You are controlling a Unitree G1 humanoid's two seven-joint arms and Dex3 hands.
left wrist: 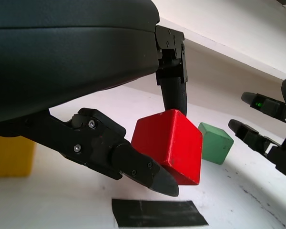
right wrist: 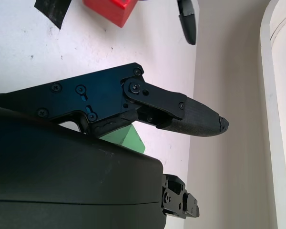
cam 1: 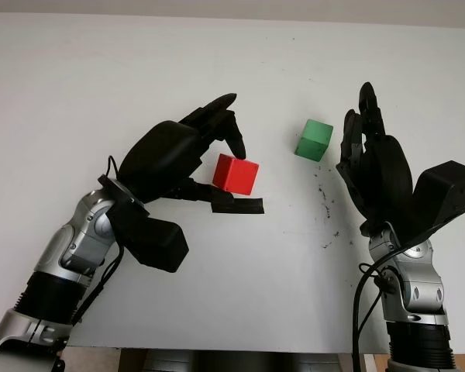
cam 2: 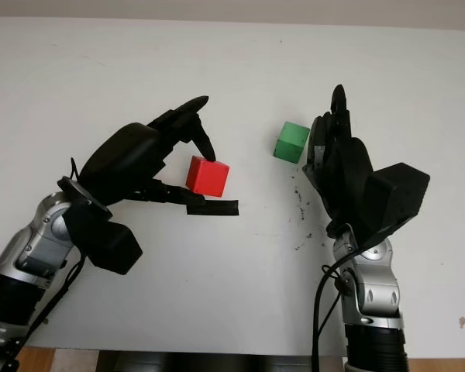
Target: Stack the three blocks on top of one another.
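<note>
three blocks: the yellow block (left wrist: 12,155), seen from the left wrist, sits behind the left hand (cam 1: 187,155), whose fingers (left wrist: 174,93) pinch the red block (cam 1: 235,173) above black tape (cam 1: 238,205) on the white surface (cam 1: 77,85). right hand (cam 1: 370,167) open, just beside the green block (cam 1: 314,139).
</note>
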